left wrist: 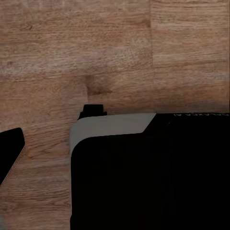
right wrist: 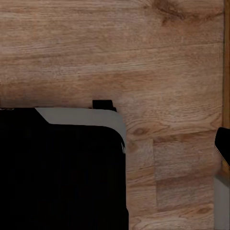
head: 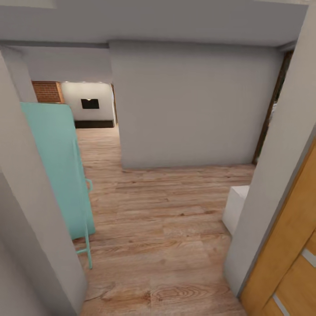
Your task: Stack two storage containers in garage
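Nearest the lens in both wrist views: black robot base with pale grey rounded corner trim [left wrist: 112, 125], a small black tab at its edge, set over light wood plank floor [left wrist: 96, 52]; same black body with grey trim [right wrist: 79, 116] in the right wrist view, above the same planking [right wrist: 120, 52]. Dark finger tip [left wrist: 10, 148] at the margin of the left wrist view; dark finger tip [right wrist: 223, 143] at the margin of the right wrist view; pincer state, left and right: cannot tell, too little of either in frame. Narrow orange-brown strip along one edge of the right wrist view, identity unclear. Outward, head view: hallway of light wood plank floor [head: 158, 228]. Pale grey wall edge [head: 26, 210] close at left. Turquoise flat panel on thin turquoise legs [head: 61, 171] upright just beside that wall. Pale grey wall corner [head: 276, 175] close at right, orange wooden door with pale horizontal bars [head: 289, 267] beside it. White low block [head: 235, 208] on the floor, partly hidden behind the right corner. Broad grey wall [head: 193, 105] straight ahead, dark vertical frame [head: 270, 114] at its right end. Passage left of that wall leading to the living room [head: 83, 103] far beyond: red brick section [head: 46, 91], white wall bearing a small black rectangle [head: 90, 103], dark baseboard below. Task's thing, present location: living room, far end of the passage.
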Controlling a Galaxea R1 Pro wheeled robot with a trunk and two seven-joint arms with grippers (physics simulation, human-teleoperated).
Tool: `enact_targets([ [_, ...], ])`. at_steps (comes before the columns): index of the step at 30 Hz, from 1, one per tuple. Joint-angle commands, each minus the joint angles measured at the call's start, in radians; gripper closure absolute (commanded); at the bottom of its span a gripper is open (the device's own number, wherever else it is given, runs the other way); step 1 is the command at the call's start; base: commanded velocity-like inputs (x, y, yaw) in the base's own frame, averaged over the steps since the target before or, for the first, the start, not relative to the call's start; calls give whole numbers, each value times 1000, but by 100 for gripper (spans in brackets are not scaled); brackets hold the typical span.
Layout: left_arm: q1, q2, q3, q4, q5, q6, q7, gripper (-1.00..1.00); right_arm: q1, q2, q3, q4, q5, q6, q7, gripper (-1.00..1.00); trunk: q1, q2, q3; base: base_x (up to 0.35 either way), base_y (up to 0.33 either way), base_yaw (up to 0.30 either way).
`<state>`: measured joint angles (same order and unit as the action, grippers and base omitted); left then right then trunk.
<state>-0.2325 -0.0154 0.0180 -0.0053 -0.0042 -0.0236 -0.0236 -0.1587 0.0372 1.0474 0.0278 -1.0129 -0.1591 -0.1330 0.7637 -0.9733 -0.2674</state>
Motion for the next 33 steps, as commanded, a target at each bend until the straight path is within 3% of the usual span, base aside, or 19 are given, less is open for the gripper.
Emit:
enact_targets([
  [1,-1,0,2,1,0,-2,-2,-100,-1,1,8,3,-7,-4,0,-100,1,-1,-1,321,0,0],
  [33,-1,0,2,1,0,-2,-2,-100,-1,1,8,3,-7,-4,1,-100,1,-1,-1,321,0,0],
])
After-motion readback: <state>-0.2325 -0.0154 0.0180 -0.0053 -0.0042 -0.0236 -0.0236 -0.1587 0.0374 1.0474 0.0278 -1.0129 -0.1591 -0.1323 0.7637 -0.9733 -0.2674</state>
